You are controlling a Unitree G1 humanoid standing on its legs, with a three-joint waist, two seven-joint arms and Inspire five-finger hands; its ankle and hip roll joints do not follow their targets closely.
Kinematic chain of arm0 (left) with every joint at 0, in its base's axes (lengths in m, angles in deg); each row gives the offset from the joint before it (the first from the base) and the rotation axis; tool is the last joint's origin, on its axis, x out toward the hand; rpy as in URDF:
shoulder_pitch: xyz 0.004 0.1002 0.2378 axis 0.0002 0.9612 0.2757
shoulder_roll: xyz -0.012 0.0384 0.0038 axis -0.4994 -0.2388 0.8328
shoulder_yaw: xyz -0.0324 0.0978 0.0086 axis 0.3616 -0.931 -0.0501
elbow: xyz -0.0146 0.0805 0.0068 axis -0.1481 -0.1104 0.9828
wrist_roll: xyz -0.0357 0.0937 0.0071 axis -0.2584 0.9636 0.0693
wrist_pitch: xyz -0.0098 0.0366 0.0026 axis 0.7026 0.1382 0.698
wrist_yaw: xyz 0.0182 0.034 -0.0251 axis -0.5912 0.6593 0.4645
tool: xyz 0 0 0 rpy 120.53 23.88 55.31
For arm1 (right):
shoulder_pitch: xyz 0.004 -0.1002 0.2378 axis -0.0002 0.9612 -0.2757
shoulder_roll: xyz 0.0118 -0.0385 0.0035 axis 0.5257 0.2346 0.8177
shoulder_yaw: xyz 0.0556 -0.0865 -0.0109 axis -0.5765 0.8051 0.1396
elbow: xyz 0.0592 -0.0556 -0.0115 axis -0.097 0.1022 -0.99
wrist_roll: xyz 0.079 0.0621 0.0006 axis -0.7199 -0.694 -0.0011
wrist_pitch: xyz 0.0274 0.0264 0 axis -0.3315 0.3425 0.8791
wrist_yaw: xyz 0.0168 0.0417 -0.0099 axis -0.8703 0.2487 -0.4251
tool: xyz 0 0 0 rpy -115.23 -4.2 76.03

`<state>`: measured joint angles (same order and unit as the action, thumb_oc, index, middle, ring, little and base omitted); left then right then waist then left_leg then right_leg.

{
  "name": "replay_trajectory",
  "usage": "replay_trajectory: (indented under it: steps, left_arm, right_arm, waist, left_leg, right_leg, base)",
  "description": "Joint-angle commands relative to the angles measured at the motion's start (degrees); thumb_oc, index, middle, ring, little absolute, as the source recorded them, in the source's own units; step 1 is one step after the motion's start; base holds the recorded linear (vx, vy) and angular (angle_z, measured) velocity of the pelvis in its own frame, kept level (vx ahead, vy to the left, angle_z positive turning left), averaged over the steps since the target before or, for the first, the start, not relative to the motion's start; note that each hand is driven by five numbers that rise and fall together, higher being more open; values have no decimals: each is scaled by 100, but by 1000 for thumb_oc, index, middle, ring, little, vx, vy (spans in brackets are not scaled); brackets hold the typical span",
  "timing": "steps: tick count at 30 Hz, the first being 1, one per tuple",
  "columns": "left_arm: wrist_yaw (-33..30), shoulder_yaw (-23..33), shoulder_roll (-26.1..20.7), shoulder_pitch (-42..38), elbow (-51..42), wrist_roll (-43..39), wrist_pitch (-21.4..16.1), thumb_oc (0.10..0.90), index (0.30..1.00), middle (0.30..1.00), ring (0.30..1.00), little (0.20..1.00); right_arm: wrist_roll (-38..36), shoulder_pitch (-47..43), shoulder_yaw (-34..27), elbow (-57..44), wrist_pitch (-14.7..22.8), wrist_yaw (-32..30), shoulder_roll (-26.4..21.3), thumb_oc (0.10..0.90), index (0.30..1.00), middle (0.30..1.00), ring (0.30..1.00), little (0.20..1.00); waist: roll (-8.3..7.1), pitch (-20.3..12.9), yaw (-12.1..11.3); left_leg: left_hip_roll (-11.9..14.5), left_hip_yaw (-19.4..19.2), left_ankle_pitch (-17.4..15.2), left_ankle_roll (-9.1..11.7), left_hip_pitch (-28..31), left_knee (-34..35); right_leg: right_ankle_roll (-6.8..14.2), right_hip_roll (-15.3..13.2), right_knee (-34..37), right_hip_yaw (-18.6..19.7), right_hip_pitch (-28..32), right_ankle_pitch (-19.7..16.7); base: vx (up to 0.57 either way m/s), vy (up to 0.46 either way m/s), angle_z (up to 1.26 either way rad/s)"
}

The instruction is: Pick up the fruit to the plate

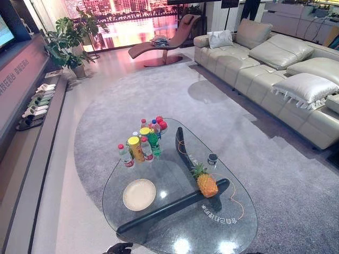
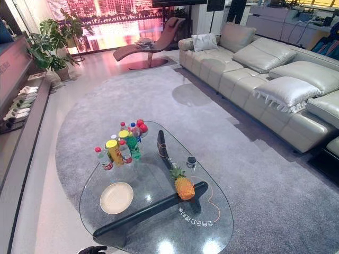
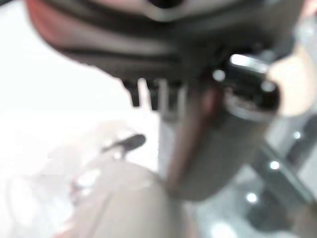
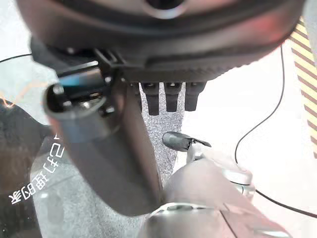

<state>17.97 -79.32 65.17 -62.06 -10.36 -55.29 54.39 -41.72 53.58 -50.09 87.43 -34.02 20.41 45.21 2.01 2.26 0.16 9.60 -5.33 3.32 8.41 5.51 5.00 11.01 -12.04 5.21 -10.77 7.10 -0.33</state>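
**Yellow, on its side and lying untouched**

Looking down on a clear glass coffee table with rounded corners and a dark curved base, sitting on a grey carpet. Finding a yellow pineapple with a green leafy crown lying on its side just right of the frame's centre, on the glass. Finding a round cream plate lying flat in the lower middle of the frame, left of the pineapple and well apart from it. Noting a cluster of plastic drink bottles with red caps standing just above the plate, and a small dark cup sitting just above the pineapple. Taking in a pale grey leather sofa with cushions running along the upper right, and a leafy green potted plant at the upper left.

Catching the dark left hand at the bottom edge of the frame, below the plate. Showing, in its own blurred wrist view, fingers hanging in a close row, relaxed and gripping nothing. Showing the dark right hand in its wrist view, with fingers hanging straight side by side, the thumb standing apart, holding nothing.
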Motion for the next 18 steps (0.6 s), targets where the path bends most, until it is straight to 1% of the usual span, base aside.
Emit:
replay_trajectory:
  steps: [1,2,4,18]
  left_arm:
    - [130,-7,19,-409,462,-1,-16,800,900,900,900,900]
    - [168,-12,17,-395,450,-30,-119,800,900,900,900,900]
    - [221,14,-11,-377,431,-75,-187,800,900,900,900,900]
    - [159,-10,-63,-440,435,-3,-62,800,900,900,900,900]
  right_arm:
    - [22,-164,47,405,-88,-83,52,800,900,900,900,900]
    - [12,-168,66,381,-109,-95,65,800,900,900,900,900]
    - [11,-176,66,363,-135,-71,45,800,900,900,900,900]
    - [41,-202,87,391,-128,-78,4,800,900,900,900,900]
  waist:
    - [-221,215,-57]
    - [-224,220,-54]
    - [-229,225,-61]
    - [-237,195,-63]
  left_leg:
    - [172,-125,-148,-11,162,0]
    - [176,-127,-140,-8,156,0]
    - [177,-127,-141,-4,159,0]
    - [184,-123,-140,-6,171,0]
  right_leg:
    - [-42,-153,-21,-61,73,-338]
    - [-38,-157,-26,-59,67,-343]
    - [-39,-155,-26,-60,63,-343]
    - [-37,-158,-30,-58,76,-336]
  base:
    - [-228,47,-37]
    - [0,0,0]
    - [0,0,0]
    - [0,0,0]
